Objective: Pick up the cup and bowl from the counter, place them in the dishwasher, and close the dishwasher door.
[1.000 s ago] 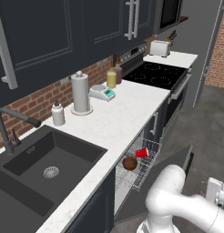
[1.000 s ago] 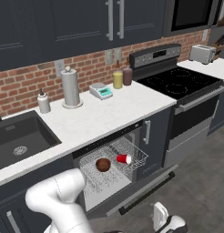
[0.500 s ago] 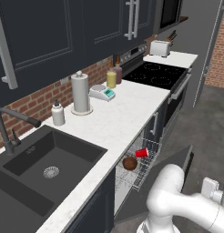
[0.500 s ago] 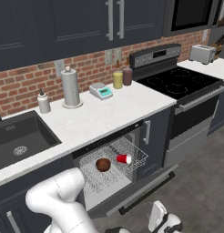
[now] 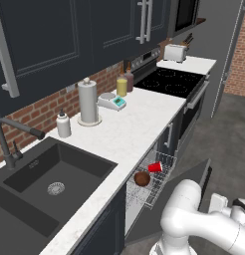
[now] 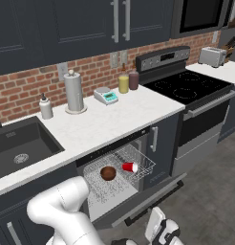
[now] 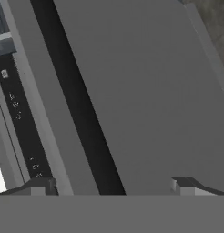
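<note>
The red cup (image 5: 155, 167) (image 6: 130, 167) lies on its side in the pulled-out wire rack (image 6: 141, 160) of the dishwasher. The dark brown bowl (image 5: 141, 178) (image 6: 108, 173) sits beside it in the same rack. The dishwasher door (image 5: 195, 182) (image 6: 138, 203) hangs dropped open below the rack. My gripper (image 7: 114, 185) is open, its tips spread wide and close against the door's flat charcoal face (image 7: 145, 91). It is low by the door's outer edge (image 6: 157, 226), and nothing is between the fingers.
On the white counter (image 5: 139, 124) stand a paper towel roll (image 5: 88, 102), a soap bottle (image 5: 63, 124), a scale (image 5: 112, 101) and a yellow bottle (image 5: 122, 85). The black sink (image 5: 50, 174) is at the left, the stove (image 5: 172, 82) at the right.
My hand has crept a little closer to the door's outer edge. The cup, bowl and rack have not moved, and the door looks unchanged.
</note>
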Available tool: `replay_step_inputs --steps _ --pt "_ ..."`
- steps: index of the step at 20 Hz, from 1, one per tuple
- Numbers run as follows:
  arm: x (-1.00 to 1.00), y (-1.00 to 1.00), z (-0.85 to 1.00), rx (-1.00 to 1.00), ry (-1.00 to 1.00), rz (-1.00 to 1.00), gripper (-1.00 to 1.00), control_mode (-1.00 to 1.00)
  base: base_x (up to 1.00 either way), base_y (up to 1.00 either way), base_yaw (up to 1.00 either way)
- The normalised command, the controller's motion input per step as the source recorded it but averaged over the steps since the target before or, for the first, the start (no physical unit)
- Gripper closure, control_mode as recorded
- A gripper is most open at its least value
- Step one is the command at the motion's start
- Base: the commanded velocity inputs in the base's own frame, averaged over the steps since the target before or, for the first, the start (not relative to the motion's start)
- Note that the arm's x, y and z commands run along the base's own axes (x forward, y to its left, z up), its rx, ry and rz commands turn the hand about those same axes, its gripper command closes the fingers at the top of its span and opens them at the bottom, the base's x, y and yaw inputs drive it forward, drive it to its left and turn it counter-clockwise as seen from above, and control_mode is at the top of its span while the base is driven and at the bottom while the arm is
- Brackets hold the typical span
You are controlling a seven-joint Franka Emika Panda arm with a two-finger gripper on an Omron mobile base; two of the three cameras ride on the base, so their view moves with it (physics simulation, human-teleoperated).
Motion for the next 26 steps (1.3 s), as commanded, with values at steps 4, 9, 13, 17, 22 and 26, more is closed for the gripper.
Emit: replay_step_inputs --steps 4,9,13,17,22,26 --pt "0.28 0.0 -0.63 0.23 -0.13 0.13 -1.0 -1.0 0.0 0.0 0.0" --pt "0.28 0.0 -0.62 0.23 -0.15 0.13 -1.0 -1.0 0.0 0.0 0.0" --pt "0.32 0.0 -0.62 0.23 -0.14 0.13 -1.0 -1.0 0.0 0.0 0.0" --pt "0.43 0.0 -0.54 0.24 -0.14 0.14 -1.0 -1.0 0.0 0.0 0.0" --pt "0.61 0.05 -0.33 0.26 -0.15 0.15 -1.0 -1.0 0.0 0.0 0.0" --pt "0.76 0.26 -0.05 0.23 -0.21 0.15 -1.0 -1.0 0.0 0.0 0.0"
